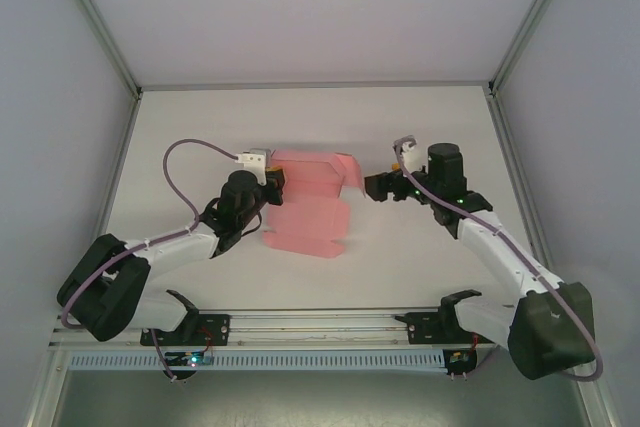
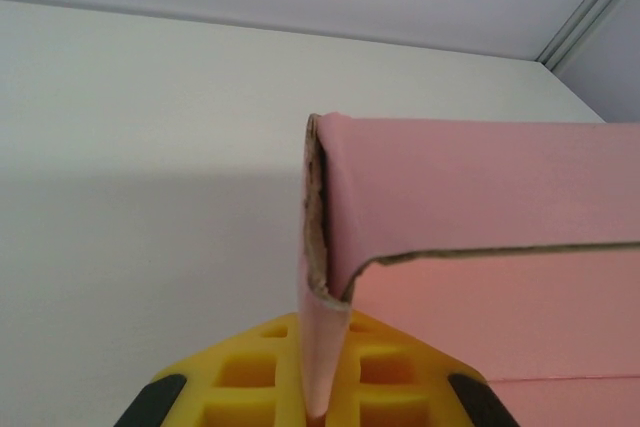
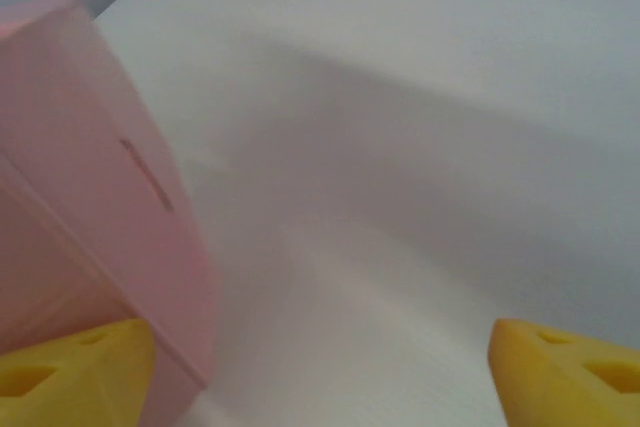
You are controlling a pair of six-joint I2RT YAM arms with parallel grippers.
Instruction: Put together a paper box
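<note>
Item: box (image 1: 305, 217), pink card, part-formed. It sits mid-bench (image 1: 440, 127), between the two tools. Its far section, at 12 o'clock, stands up as folded walls. A flat panel with a scalloped near edge lies on the bench toward 6 o'clock.

Appearance: matte pink throughout. In the left wrist view the cut edge of the box (image 2: 480, 207) shows brown, fibrous core, rough at the corner fold. In the right wrist view one wall of the box (image 3: 90, 197) carries a short slit, judged to be a tab slot.

Handling, judged: light, thin and easily bent. It will buckle if pressed mid-panel and slide on the smooth bench if pushed unsupported. The best hold is on a wall edge close to a crease, with the other side braced.

Left tool (image 1: 270, 179): at the box's 10 o'clock corner. In its wrist view the tool (image 2: 318, 392) is closed tight, with one upright wall pinched between the yellow pads.

Right tool (image 1: 375, 187): at the box's 3 o'clock, just beside the raised end. In its wrist view the tool (image 3: 320, 377) stands wide apart, with bare bench between the fingers and the box wall at its left finger. It grips nothing.
</note>
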